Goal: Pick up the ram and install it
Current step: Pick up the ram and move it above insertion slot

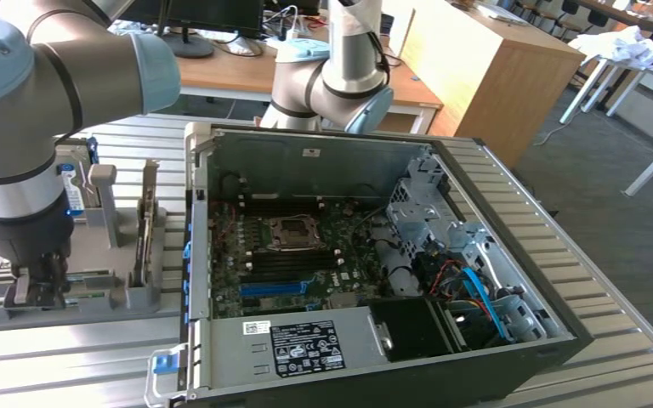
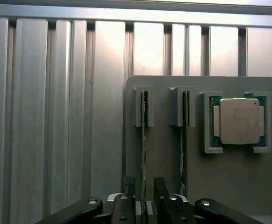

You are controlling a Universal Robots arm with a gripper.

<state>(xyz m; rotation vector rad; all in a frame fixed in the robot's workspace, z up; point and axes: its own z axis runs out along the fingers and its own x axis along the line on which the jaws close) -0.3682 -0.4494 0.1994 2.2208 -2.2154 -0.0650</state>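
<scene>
Black claw (image 2: 144, 183) spread, straddling long narrow green ram stick (image 2: 144, 140) without pinching. Ram stick on edge in grey plastic holder (image 2: 164, 154) on ribbed metal surface (image 2: 56, 140). Not lifted, not installed in open black computer case (image 1: 553, 348).

ram (image 2: 144, 154), thin green stick seen edge-on, standing on its long edge, one end in grey holder (image 2: 164, 158) slot, untouched between spread claw (image 2: 144, 185) tips
</scene>
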